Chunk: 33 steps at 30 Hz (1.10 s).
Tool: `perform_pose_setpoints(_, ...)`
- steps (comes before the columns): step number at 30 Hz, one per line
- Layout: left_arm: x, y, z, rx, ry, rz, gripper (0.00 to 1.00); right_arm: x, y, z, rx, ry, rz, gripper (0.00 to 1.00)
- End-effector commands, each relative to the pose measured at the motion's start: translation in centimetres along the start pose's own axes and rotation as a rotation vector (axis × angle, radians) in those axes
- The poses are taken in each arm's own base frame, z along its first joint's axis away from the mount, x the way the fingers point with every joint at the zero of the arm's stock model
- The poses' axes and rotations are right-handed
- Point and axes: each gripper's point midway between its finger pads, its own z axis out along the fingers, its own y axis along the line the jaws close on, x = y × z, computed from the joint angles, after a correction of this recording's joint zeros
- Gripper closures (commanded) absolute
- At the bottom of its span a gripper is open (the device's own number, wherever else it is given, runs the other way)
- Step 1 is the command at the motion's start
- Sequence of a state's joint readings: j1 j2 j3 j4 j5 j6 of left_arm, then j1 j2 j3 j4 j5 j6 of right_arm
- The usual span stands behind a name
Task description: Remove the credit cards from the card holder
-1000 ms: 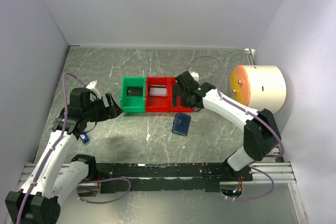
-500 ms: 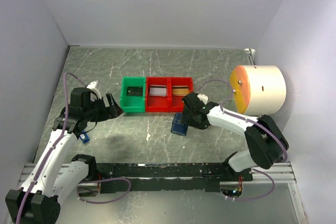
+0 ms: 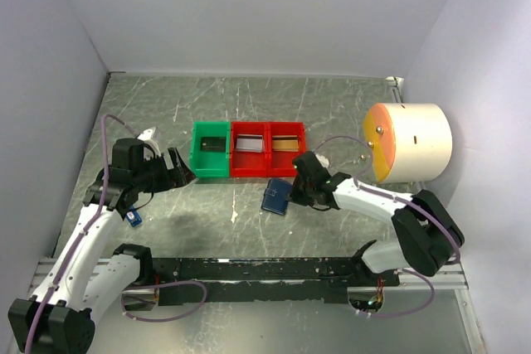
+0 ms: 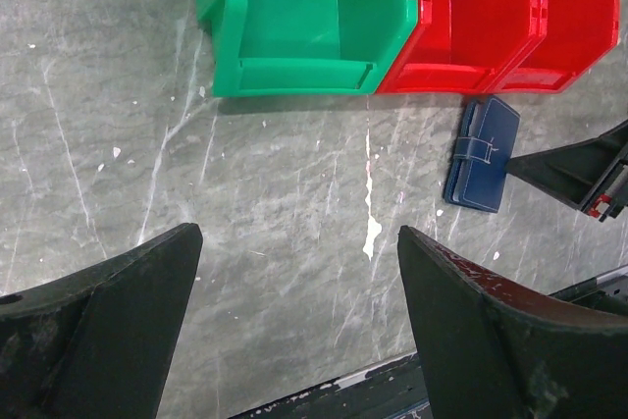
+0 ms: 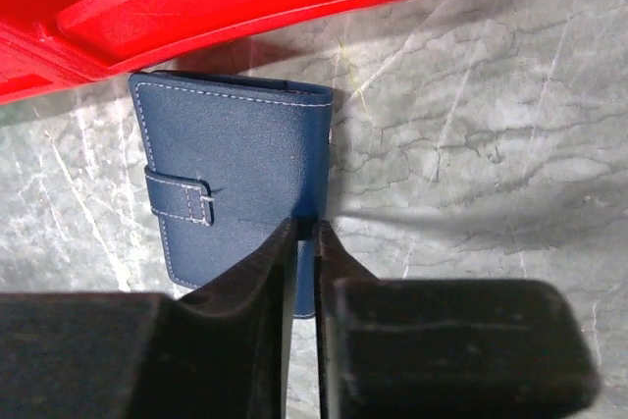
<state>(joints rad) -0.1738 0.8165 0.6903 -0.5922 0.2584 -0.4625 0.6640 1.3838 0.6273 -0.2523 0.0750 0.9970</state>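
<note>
Since a second ago the right pincer (image 5: 306, 230) has come down from over the red bins to the table, and the small dark navy-blue folding card holder (image 3: 275, 197) with its snap tab has slid slightly leftward. It lies closed and flat on the grey marbled table (image 3: 332, 105), just in front of two red plastic bins. The left red bin (image 3: 249, 168) holds a silvery-grey card (image 3: 249, 144), and the right red bin (image 3: 280, 165) holds a tan-brown card (image 3: 286, 144). The green plastic bin (image 3: 211, 168) beside them holds a dark card (image 3: 212, 145). The right pincer's jaws are drawn to a narrow slit, tips at the card holder's right edge; whether they pinch it I cannot tell. The left pincer (image 4: 294, 272) hangs with jaws spread wide over the table near the green bin.
</note>
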Motion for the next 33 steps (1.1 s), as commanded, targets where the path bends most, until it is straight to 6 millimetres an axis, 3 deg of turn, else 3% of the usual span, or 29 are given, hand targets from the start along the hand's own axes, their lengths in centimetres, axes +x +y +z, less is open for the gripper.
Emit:
perform_pose_setpoints(1,0.0,-0.4,0.2,0.025,-0.002,0.018,0.07,0.1,0.4,-0.8,-0.031,-0.005,0.002,0.91)
perform_pose_setpoints(5,0.0,-0.4,0.2,0.022,0.001,0.016,0.08,-1.3,0.5,-2.4,-0.014,-0.05,-0.046,0.97)
perform_pose_setpoints(9,0.0,-0.4,0.3,0.023,0.002,0.017,0.08,-2.1,-0.5,-3.8,0.042,-0.081,-0.095,0.96)
perform_pose_setpoints(12,0.1,-0.4,0.3,0.024,0.005,0.016,0.08,-1.4,-0.5,-3.9,0.025,-0.045,-0.119,0.81)
perform_pose_setpoints(17,0.1,-0.4,0.3,0.024,0.008,0.016,0.08,0.6,0.4,-2.1,-0.045,0.037,-0.083,0.44)
perform_pose_setpoints(19,0.1,-0.3,0.3,0.022,0.007,0.015,0.07,0.9,0.3,-1.2,-0.054,0.032,-0.05,0.38)
perform_pose_setpoints(22,0.2,-0.3,0.3,0.019,0.008,0.016,0.07,1.2,0.4,0.1,-0.073,0.026,-0.008,0.38)
perform_pose_setpoints(25,0.2,-0.4,0.3,0.018,0.008,0.017,0.07,1.7,-0.7,1.6,-0.03,0.031,0.001,0.44)
perform_pose_setpoints(28,0.2,-0.4,0.3,0.016,0.01,0.017,0.07,2.1,-1.8,2.3,0.013,0.04,-0.036,0.58)
perform_pose_setpoints(33,0.2,-0.4,0.4,0.015,0.012,0.018,0.07,1.7,-1.5,1.5,-0.017,0.018,-0.089,0.79)
